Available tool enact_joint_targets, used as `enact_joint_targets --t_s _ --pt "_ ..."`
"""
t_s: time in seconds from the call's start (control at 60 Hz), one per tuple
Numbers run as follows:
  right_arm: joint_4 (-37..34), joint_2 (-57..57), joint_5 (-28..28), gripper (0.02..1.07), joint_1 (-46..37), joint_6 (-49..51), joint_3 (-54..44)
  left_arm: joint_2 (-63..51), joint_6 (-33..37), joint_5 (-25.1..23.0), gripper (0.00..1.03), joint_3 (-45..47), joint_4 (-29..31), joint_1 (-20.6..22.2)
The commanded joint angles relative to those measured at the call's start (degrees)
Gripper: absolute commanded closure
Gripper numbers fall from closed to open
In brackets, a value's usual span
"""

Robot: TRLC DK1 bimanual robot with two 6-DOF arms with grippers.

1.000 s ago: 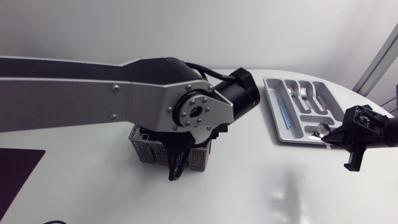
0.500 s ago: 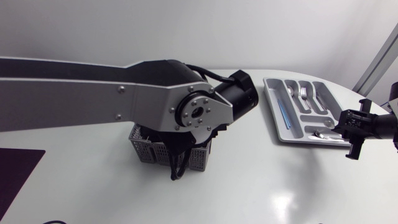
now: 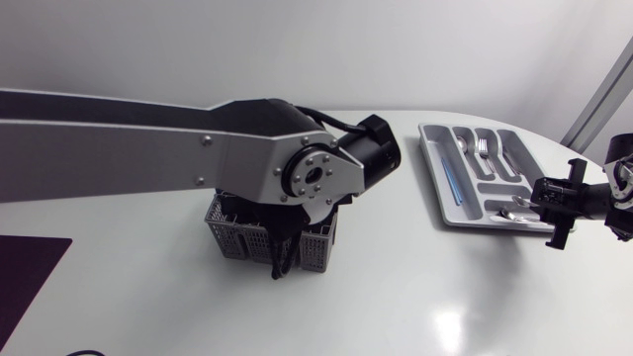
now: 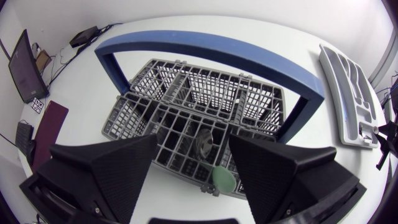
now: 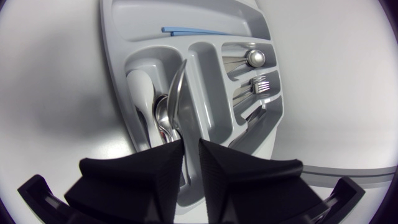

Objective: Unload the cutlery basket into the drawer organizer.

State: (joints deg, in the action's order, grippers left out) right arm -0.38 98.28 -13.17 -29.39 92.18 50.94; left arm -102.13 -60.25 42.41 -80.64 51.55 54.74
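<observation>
The grey cutlery basket (image 3: 229, 235) with a blue handle (image 4: 205, 46) stands mid-table. My left gripper (image 4: 193, 149) hangs open just above it, fingers wide; under it lie a metal piece (image 4: 204, 144) and a green-ended utensil (image 4: 224, 179). The grey drawer organizer (image 3: 442, 198) lies at the right. My right gripper (image 5: 191, 152) hovers over the organizer's (image 5: 118, 74) near end, its fingers a little apart. A spoon (image 5: 176, 99) stands edge-on between them, leaning on one finger, its bowl over other spoons (image 5: 158, 115).
The organizer also holds a blue stick (image 5: 186, 29) and forks (image 5: 258, 84). My left arm's big silver link (image 3: 148, 148) spans the table's left half and hides most of the basket from above. A dark mat (image 3: 25, 277) lies at the front left.
My right gripper swung right and back along the organizer's near end, and its fingers parted slightly around the spoon. The left gripper sank a little toward the basket.
</observation>
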Motion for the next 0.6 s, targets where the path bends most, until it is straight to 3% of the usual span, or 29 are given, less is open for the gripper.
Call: enact_joint_targets --t_s 0.0,0.217,0.317,0.583 --pt "0.73 -0.19 0.78 0.51 -0.58 0.46 -1.81 -1.58 -1.63 0.92 0.31 -0.48 0.31 -0.51" --pt "3.02 -6.43 0.69 0.3 0.03 -3.15 -7.34 -1.67 -1.63 0.92 0.31 -0.13 0.39 -0.69" --pt "2.93 -10.74 0.69 0.15 1.61 -5.26 -9.54 -1.67 -1.63 0.92 0.31 0.22 0.39 -0.69" --pt "-3.57 -23.31 0.95 0.11 9.17 -13.52 -14.73 -0.88 -1.63 0.83 0.31 0.66 0.83 -0.69"
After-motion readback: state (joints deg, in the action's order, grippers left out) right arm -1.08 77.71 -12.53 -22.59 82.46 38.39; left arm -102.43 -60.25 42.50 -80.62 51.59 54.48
